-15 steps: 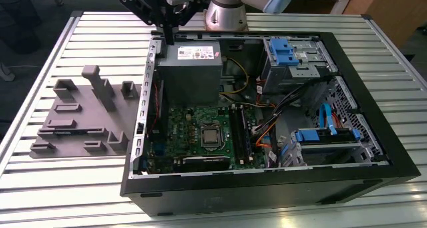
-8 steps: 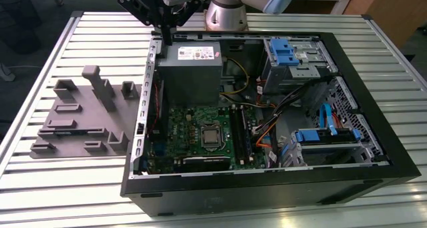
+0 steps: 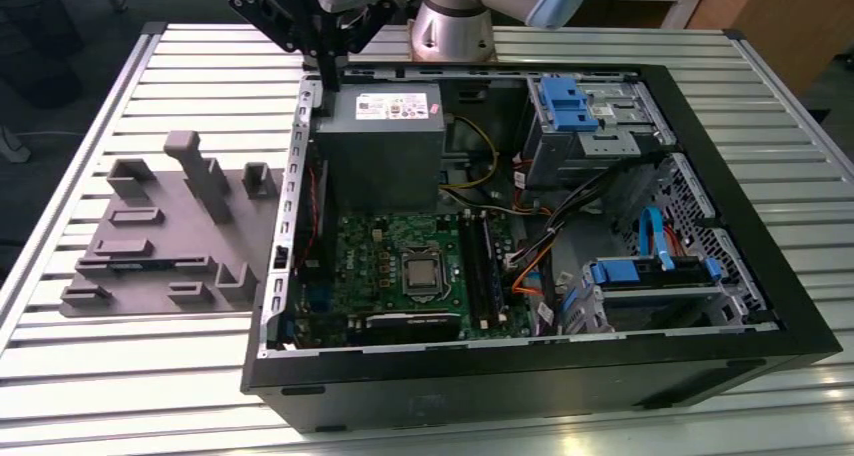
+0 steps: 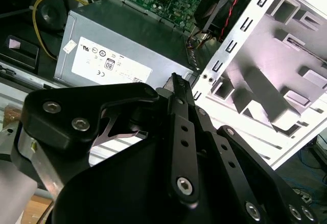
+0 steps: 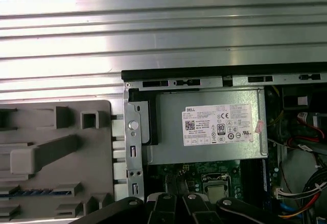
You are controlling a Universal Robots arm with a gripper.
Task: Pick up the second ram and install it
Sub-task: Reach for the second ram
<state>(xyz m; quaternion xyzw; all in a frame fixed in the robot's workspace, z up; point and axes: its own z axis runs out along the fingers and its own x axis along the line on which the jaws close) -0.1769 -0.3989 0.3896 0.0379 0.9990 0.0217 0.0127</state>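
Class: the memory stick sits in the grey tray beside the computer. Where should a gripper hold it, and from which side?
Grip the memory stick by its exposed long edge, squeezing both flat faces mid-length, coming straight down. It seems to stand on edge in a tray slot, whose walls cover its sides.

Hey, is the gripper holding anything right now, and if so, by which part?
Nothing appears held: the gripper looks shut on nothing near the power supply, and a blue-green ram stick lies in the grey tray.

The second ram (image 5: pixel 25 192) sits in the tray (image 3: pixel 147 251), beside the case (image 3: pixel 534 376) on the table (image 3: pixel 134 376).
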